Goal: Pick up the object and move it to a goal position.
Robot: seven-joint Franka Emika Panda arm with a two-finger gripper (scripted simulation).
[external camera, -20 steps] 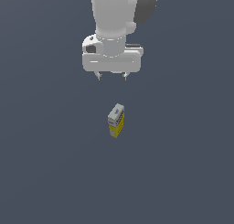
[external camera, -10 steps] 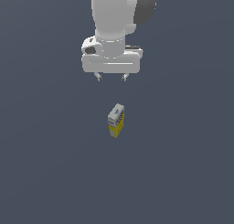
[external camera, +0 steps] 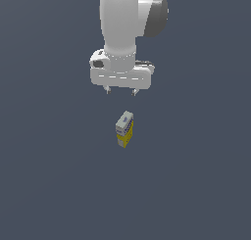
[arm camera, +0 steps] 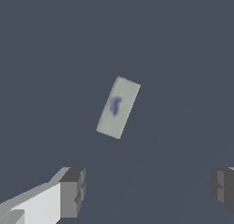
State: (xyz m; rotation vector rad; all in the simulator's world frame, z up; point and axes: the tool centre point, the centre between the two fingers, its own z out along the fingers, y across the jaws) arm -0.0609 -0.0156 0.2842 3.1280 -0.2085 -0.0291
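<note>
Object first: the small carton (external camera: 125, 129) stands upright on the dark floor (external camera: 49, 185), grey-white on top with a bluish mark, yellow below, turned a little askew. It sits alone, nearer to me than the arm and slightly toward the exterior view's right of the spot under the fingers. Beyond and above it hangs the white gripper (external camera: 120, 90), well clear of the box, holding nothing. Its jaws stand wide apart; in the wrist view the two grey fingertips (arm camera: 73, 191) sit far to either side, and the carton top (arm camera: 118, 107) lies ahead of them, not between them, and slanted against the line joining them.

From where I stand, the approach is the step in hand, and lining up is what matters. I'd bring the hand over the carton until the box is centred between the pads, and twist the wrist so the pads face its long flat sides. Then come straight down, stopping short of the floor, and close on the narrow width.
</note>
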